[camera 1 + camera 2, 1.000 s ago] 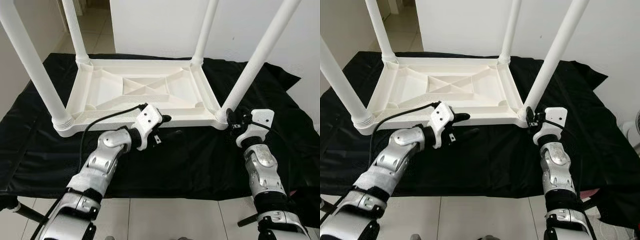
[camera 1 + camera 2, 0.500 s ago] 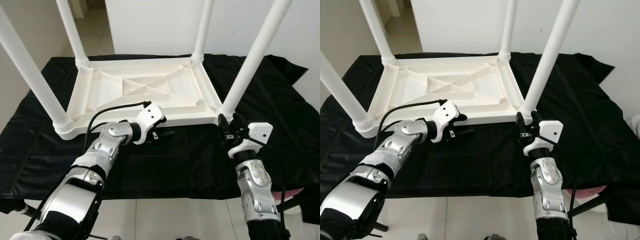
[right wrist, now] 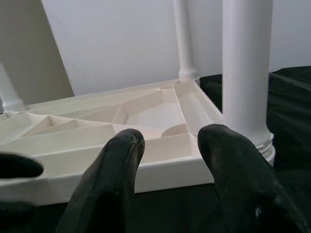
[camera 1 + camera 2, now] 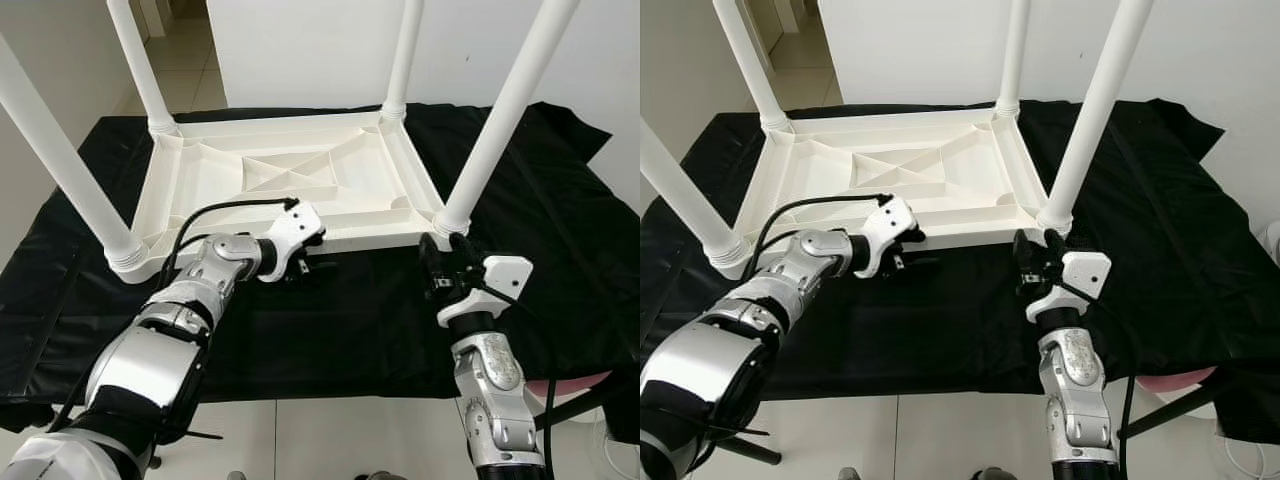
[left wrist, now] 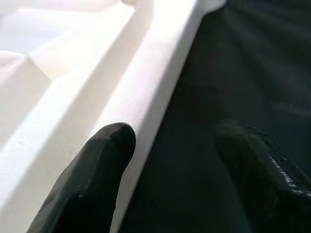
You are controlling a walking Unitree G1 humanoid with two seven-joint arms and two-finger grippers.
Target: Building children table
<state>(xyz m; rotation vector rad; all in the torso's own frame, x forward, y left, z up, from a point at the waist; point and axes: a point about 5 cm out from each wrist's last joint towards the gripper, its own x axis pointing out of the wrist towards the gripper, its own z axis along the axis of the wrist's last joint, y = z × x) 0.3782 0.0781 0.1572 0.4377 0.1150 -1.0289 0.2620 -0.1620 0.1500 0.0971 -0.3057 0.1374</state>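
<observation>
A white plastic children's table [image 4: 290, 170] lies upside down on a black cloth [image 4: 350, 320], its four legs pointing up. My left gripper [image 4: 308, 262] is at the middle of the table's near rim [image 5: 155, 82]. It is open, with one finger [image 5: 97, 170] against the rim and the other over the cloth. My right gripper [image 4: 437, 265] is open just in front of the near right corner. It faces the base of the near right leg [image 3: 245, 73] and holds nothing.
The near left leg [image 4: 60, 150] and the two far legs [image 4: 135, 65] [image 4: 403, 55] rise out of the picture. A white wall [image 4: 300, 50] stands behind. The tiled floor [image 4: 320, 440] begins at the cloth's front edge. A pink object [image 4: 575, 380] sits low at the right.
The view has shifted. My right gripper has drawn back from the leg's base to just in front of the corner. My left gripper has moved down to the near rim.
</observation>
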